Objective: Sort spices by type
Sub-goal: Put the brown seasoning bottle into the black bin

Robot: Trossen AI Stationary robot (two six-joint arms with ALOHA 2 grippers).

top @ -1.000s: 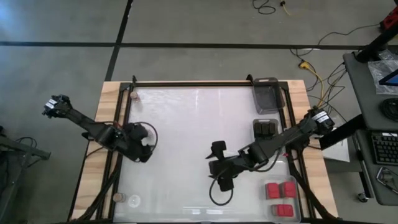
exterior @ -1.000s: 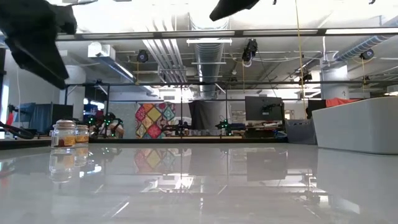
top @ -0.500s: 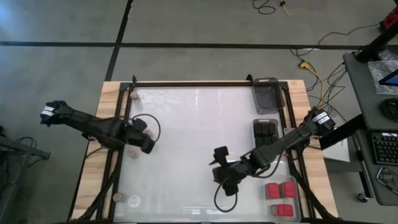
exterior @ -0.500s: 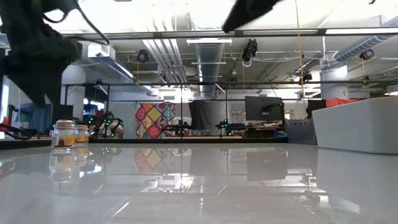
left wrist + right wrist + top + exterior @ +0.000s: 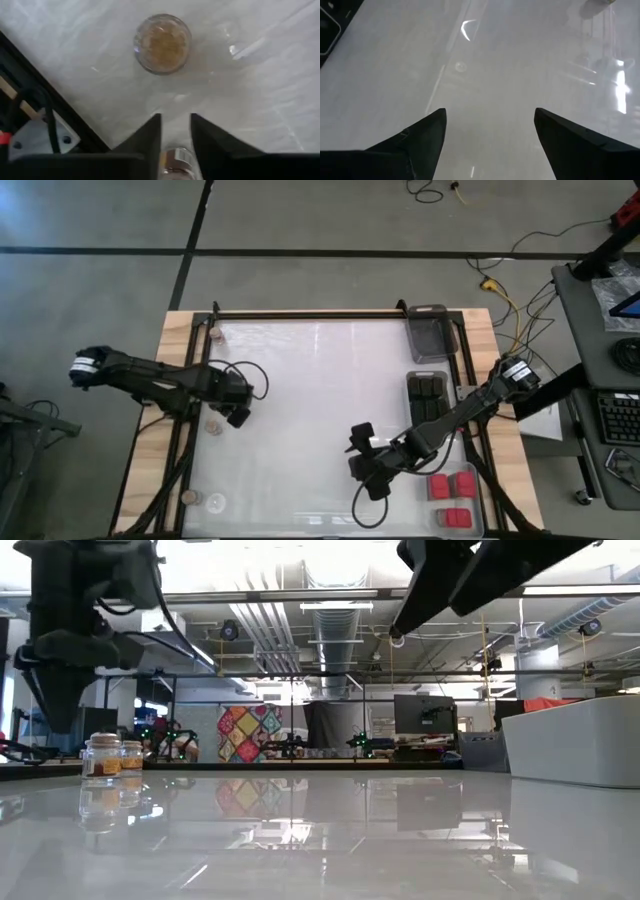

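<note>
Four tiny round glass jars with brownish tops stand on the white table (image 5: 320, 380), all toward its left side. One jar (image 5: 215, 335) is at the far left corner, one sits at the near left corner, one is under the left tool, and the fourth jar (image 5: 212, 425) stands by the left edge, about midway along it.

The left tool (image 5: 237, 410) hangs just beside that fourth jar. From the left wrist, the jar (image 5: 162, 42) shows from above, ahead of the fingertips and outside them. The left tool's fingers (image 5: 145, 140) are nearly together with only a narrow slit between. Low in that slit is a small pale shape that I cannot make out.

The right tool (image 5: 365, 473) is over the bare middle of the table toward its near edge. Its fingers (image 5: 420, 137) are spread wide, with nothing between them.

Three red rectangular blocks (image 5: 450, 485) lie in a clear plastic tray (image 5: 480, 505) at the near right corner. Black rectangular blocks (image 5: 428, 392) fill a second tray farther back on the right. A dark, see-through tray (image 5: 428, 332) sits at the far right corner.
</note>
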